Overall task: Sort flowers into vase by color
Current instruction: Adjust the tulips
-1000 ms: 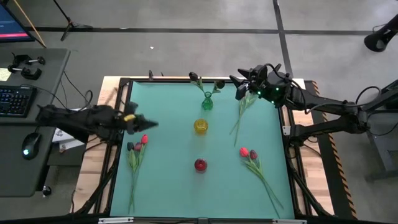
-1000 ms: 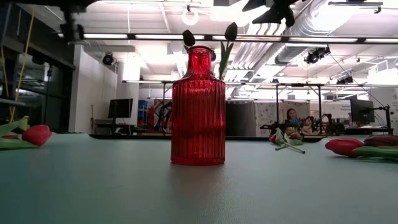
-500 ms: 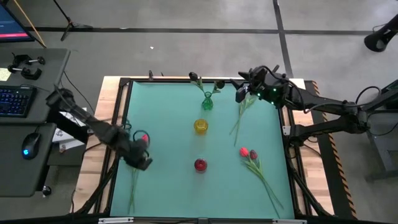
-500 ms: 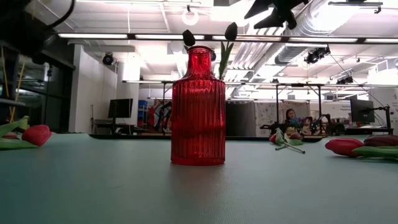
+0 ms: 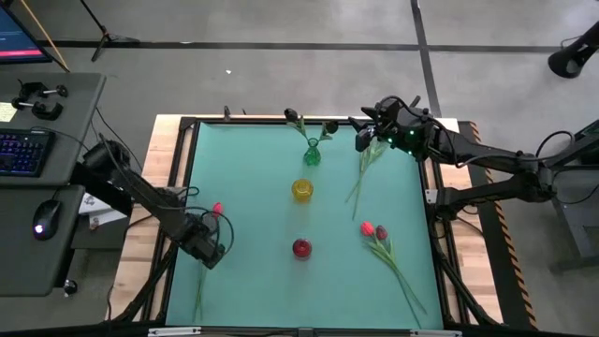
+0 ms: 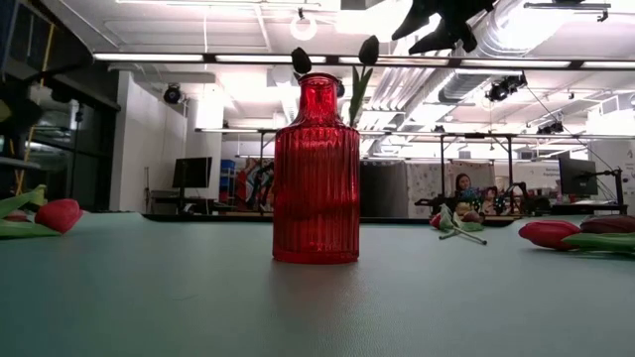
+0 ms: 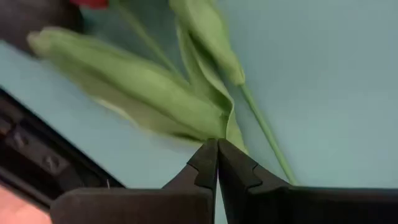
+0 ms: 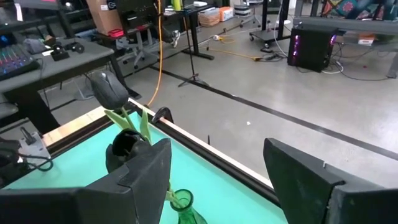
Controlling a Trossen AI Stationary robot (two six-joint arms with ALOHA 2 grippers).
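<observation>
A wide green table mat [image 5: 253, 281] is seen in a big bright room. Fake tulips with thin green stems [image 5: 382, 245] are laid in small bunches on it, and dark ones are stood in the small green glass vase [image 5: 313, 153]. The left gripper [image 5: 208, 251], fingers pressed shut, is held over the left bunch [image 7: 186, 99]. The right gripper [image 5: 370, 131] is kept wide and empty near the green vase.

I'm working in what looks like a robotics lab in an open industrial hall: bare concrete floor [image 5: 281, 65] with cables taped across it, exposed ducts [image 6: 556, 40] and strip lights overhead, a desk with keyboard [image 5: 21, 152] and mouse [image 5: 42, 225] beside my table [image 5: 262, 159], and more workstations with monitors [image 6: 577, 177] behind.
</observation>
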